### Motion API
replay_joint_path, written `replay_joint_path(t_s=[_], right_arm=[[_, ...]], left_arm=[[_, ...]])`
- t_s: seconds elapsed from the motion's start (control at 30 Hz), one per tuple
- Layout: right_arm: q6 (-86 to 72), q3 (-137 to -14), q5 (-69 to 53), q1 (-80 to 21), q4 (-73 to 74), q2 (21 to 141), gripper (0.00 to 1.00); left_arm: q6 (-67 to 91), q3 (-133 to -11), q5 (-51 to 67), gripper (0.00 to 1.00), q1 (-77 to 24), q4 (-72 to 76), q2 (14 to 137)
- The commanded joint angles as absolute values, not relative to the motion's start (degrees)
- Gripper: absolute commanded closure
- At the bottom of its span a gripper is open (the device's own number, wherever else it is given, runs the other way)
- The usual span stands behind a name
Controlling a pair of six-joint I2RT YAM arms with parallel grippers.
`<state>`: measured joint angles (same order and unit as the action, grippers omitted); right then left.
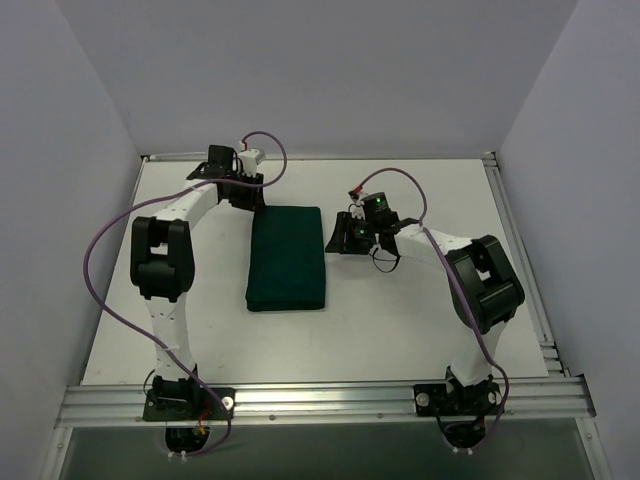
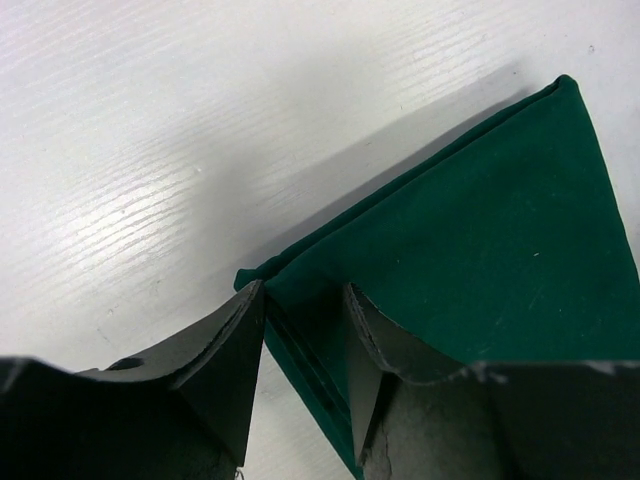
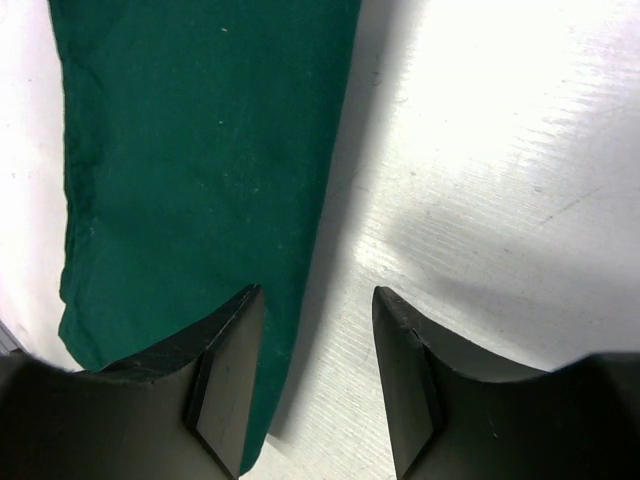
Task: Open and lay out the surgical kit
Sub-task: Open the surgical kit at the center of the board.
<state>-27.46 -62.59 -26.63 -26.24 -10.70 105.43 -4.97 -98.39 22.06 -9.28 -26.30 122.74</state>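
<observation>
The surgical kit (image 1: 287,257) lies folded shut as a flat dark green cloth bundle in the middle of the white table; its contents are hidden. My left gripper (image 1: 250,200) is at the bundle's far left corner. In the left wrist view its jaws (image 2: 305,290) stand apart, straddling the folded edge layers of the cloth (image 2: 480,230), with a strip of bare table showing beside the edge. My right gripper (image 1: 338,236) sits at the bundle's right edge, open (image 3: 315,292). One finger is over the cloth (image 3: 200,150), the other over bare table.
The white table (image 1: 400,320) is boxed in by plain walls on the left, back and right. An aluminium rail (image 1: 320,400) carrying both arm bases runs along the near edge. Purple cables loop off each arm.
</observation>
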Motion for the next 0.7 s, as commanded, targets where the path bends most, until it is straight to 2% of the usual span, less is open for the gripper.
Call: replay_joint_path(t_s=[0.0, 0.13, 0.17, 0.23, 0.27, 0.47, 0.67], right_arm=[[-26.02, -63.72, -23.83, -26.63, -7.91, 102.92, 0.56], [-25.58, -63.90, -21.89, -27.59, -7.03, 101.78, 0.55], [-25.49, -63.98, -21.36, -27.86, -6.60, 101.52, 0.55], [-24.96, -64.77, -18.65, -28.65, -5.81, 100.90, 0.54], [-24.70, -65.21, -17.59, -29.70, -5.02, 100.38, 0.54], [-23.73, -68.55, -9.42, -34.27, -5.53, 97.92, 0.48], [-24.96, -72.67, -8.61, -34.98, -12.47, 101.06, 0.43]], left_arm=[[-5.45, -99.93, 22.23, 0.55, -9.84, -25.92, 122.61], [-5.54, -100.02, 23.64, 0.67, -10.02, -26.89, 122.00], [-5.54, -100.02, 23.82, 0.77, -10.02, -27.16, 121.82], [-5.45, -99.93, 24.52, 0.86, -10.28, -27.68, 121.20], [-5.28, -99.84, 24.87, 0.97, -10.54, -27.77, 120.24], [-2.47, -98.52, 26.63, 0.98, -11.77, -26.63, 115.40], [3.77, -99.14, 30.14, 0.98, -12.83, -26.28, 113.64]])
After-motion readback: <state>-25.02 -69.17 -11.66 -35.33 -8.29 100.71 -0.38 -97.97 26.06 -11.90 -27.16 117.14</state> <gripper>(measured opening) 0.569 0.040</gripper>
